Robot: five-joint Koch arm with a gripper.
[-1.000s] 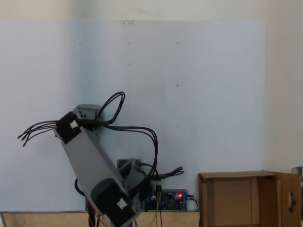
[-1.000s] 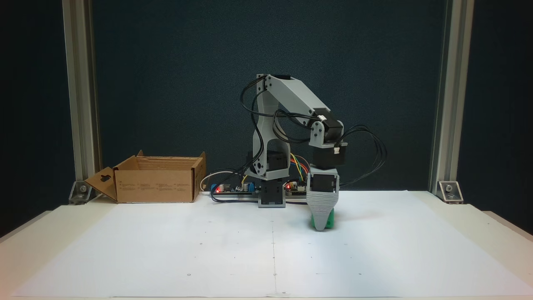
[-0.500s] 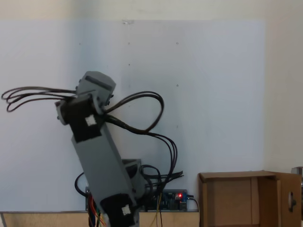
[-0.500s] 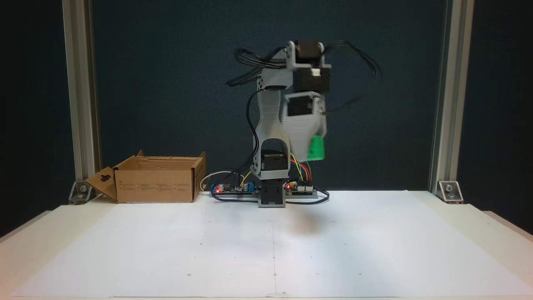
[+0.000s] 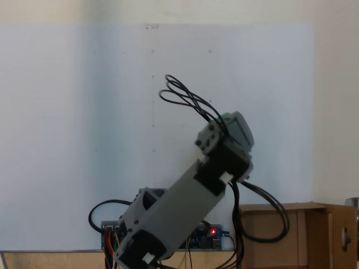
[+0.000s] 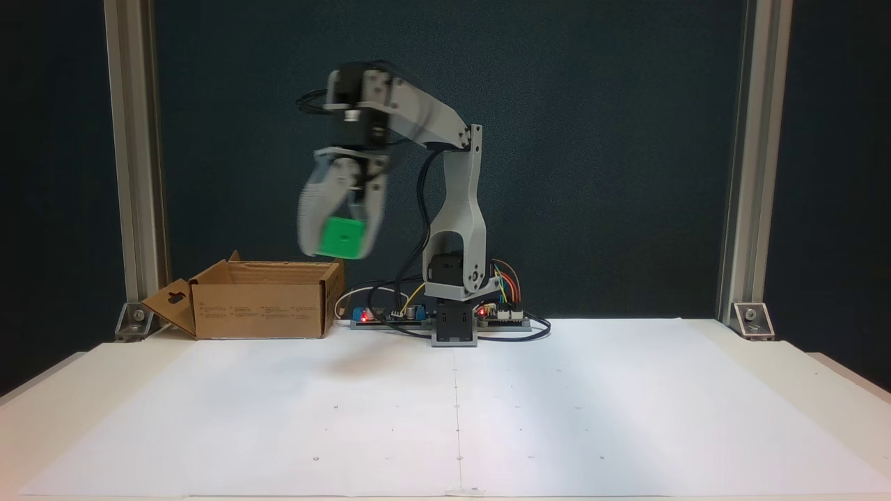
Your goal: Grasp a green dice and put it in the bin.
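Green dice (image 6: 340, 237) clamped in tool (image 6: 339, 247); held aloft beside bin (image 6: 261, 307).

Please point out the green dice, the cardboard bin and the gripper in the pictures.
green dice (image 6: 341, 237): fixed view from the front, on its front face, held between the fingers.
bin (image 6: 261, 311): same fixed view, on its front wall.
gripper (image 6: 337, 249): same fixed view, midway between the blurred fingertips.

Arm (image 6: 456, 202): light grey printed links, black servo blocks at the joints, small white labels on the servos. Black cable loops (image 5: 188, 98) run off the upper joints; coloured wires (image 6: 507, 275) fan out near the base. Fingers (image 6: 310, 209) grey, tapered, blurred; red LEDs lit on the circuit boards (image 6: 390, 316) beside the base.
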